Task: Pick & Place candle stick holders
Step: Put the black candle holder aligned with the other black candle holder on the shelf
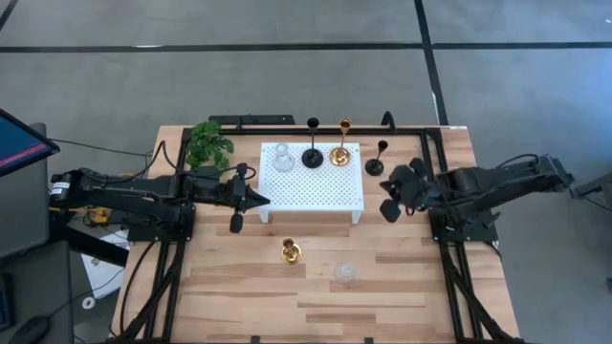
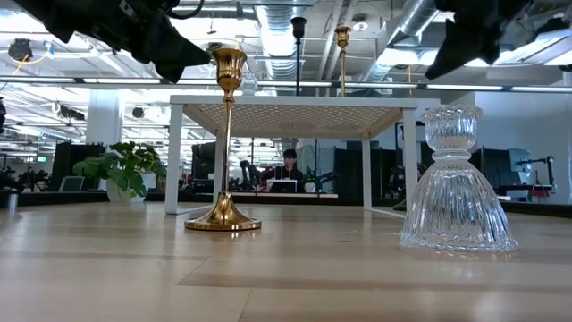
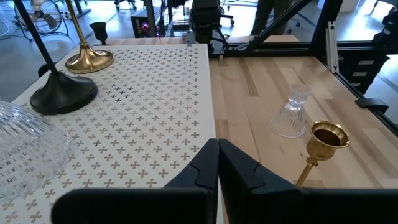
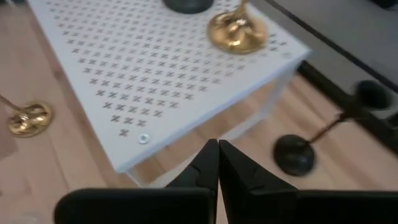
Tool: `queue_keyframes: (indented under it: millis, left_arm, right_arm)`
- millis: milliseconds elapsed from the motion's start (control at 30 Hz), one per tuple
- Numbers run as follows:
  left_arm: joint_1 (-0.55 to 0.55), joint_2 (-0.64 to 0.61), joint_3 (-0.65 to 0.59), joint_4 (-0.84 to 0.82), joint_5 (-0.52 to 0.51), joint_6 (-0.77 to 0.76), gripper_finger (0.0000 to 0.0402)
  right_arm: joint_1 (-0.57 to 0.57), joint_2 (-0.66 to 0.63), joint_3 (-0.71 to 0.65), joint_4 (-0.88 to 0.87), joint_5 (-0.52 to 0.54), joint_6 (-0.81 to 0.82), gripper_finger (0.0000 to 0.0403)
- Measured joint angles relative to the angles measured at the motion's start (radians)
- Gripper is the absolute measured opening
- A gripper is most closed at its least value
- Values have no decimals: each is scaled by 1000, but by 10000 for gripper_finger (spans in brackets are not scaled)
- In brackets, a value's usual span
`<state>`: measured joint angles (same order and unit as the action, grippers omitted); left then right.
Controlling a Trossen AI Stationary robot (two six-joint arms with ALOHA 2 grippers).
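Observation:
A clear glass holder [image 1: 283,158], a black holder [image 1: 313,158] and a gold holder [image 1: 339,153] stand on their round bases on the white platform [image 1: 311,191]. A second black holder [image 1: 376,164] stands on the table right of the platform. A gold holder [image 1: 292,251] and a clear glass holder [image 1: 345,274] stand on the table nearer the front. My left gripper [image 1: 260,199] is shut and empty at the platform's left near corner. My right gripper [image 1: 385,203] is shut and empty just right of the platform.
A green leafy plant [image 1: 208,145] stands at the far left of the table. The platform stands on legs [image 2: 174,161] above the table top. Dark frame rails [image 1: 449,277] run along the table's left and right sides. Bare wood lies at the front.

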<state>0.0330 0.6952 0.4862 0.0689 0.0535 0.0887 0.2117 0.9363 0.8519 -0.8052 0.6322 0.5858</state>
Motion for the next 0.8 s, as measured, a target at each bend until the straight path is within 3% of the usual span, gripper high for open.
queue_keyframes:
  millis: [133,400,800]
  left_arm:
    - [0,0,0,0,0,0,10]
    - [0,0,0,0,0,0,10]
    - [0,0,0,0,0,0,10]
  right_arm:
    - [26,-10,-102,155,-8,3,0]
    - [88,1,-183,219,-23,133,0]
    - [132,20,-351,232,277,382,0]
